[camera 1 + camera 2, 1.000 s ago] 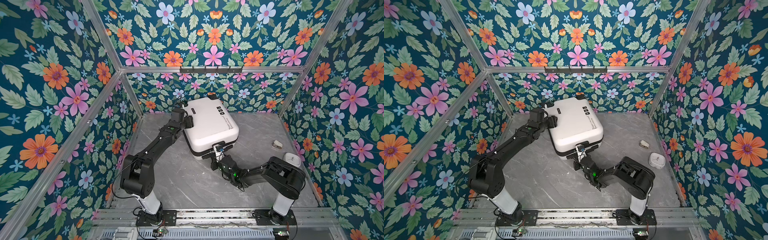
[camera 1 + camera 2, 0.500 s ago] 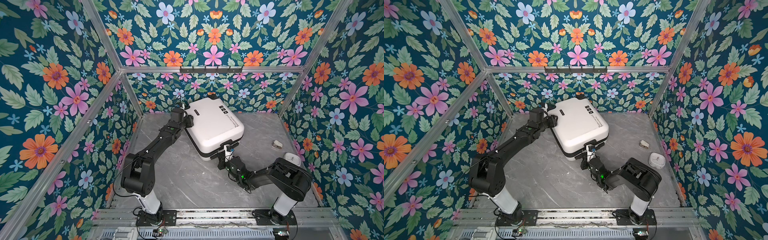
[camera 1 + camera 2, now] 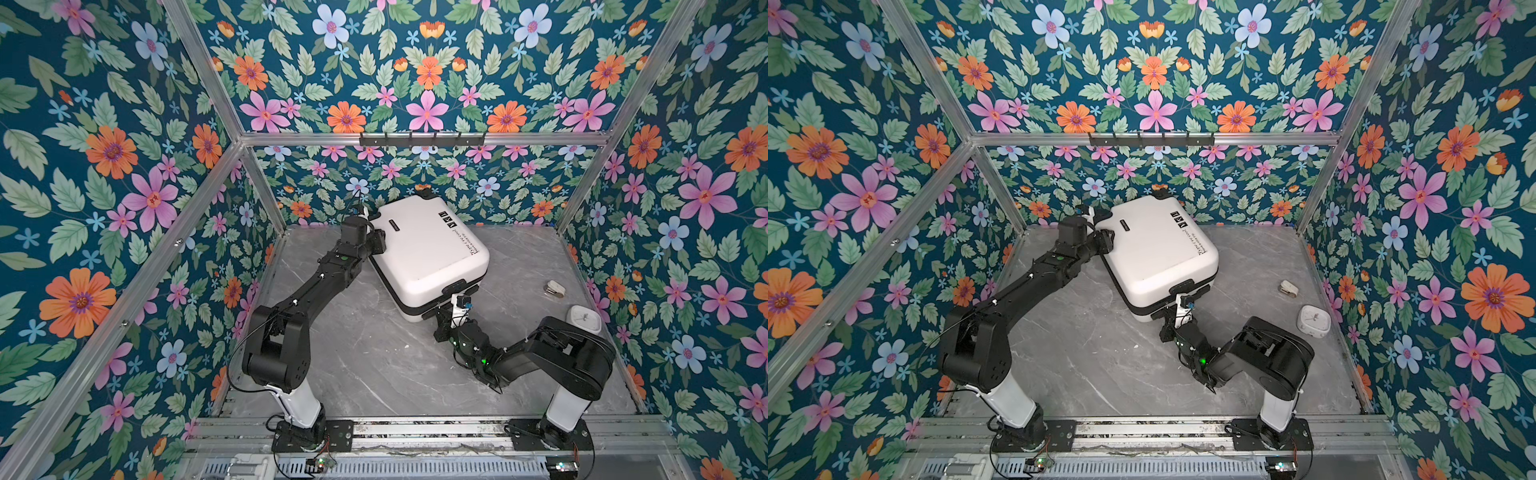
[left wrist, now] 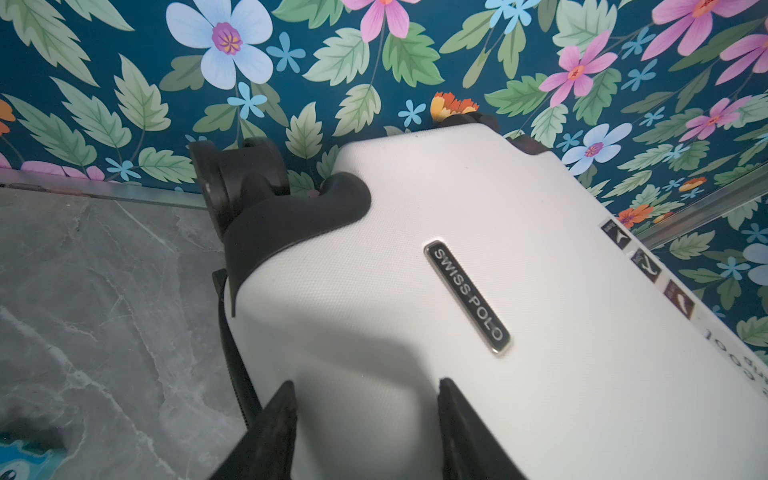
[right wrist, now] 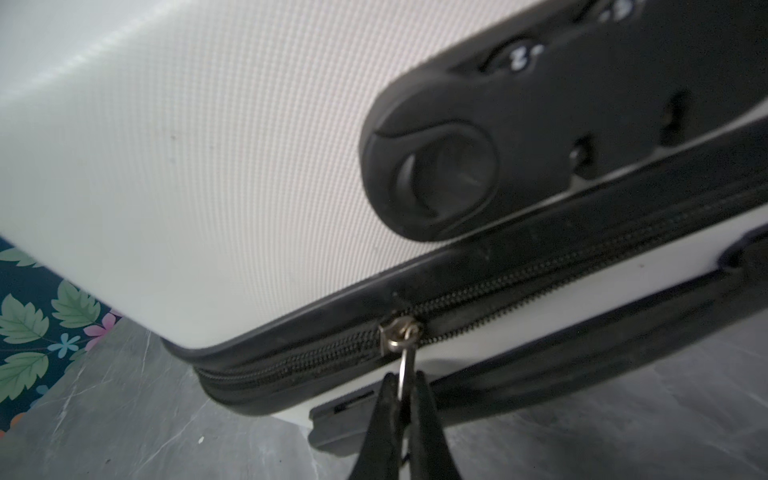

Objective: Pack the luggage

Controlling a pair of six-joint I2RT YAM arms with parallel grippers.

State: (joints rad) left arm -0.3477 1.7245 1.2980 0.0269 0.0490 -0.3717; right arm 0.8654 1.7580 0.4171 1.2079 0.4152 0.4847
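The small white hard-shell suitcase (image 3: pixel 428 253) lies flat with its lid up on the grey marble worktop (image 3: pixel 365 353), near the back wall. The filling looks finished, and zipping seems to be the step in hand. The right end effector (image 5: pixel 405 399) is clenched on the thin metal zipper pull (image 5: pixel 402 357), close to the black combination lock (image 5: pixel 498 137). The left end effector (image 4: pixel 365 411) is released, its fingers (image 4: pixel 278 419) apart over the shell near a black wheel (image 4: pixel 232 183). How much zip remains cannot be judged, as most of the band is out of sight. The contents are hidden. A small white object (image 3: pixel 555 288) and a white squarish one (image 3: pixel 585 318) by the right wall are too small to identify.
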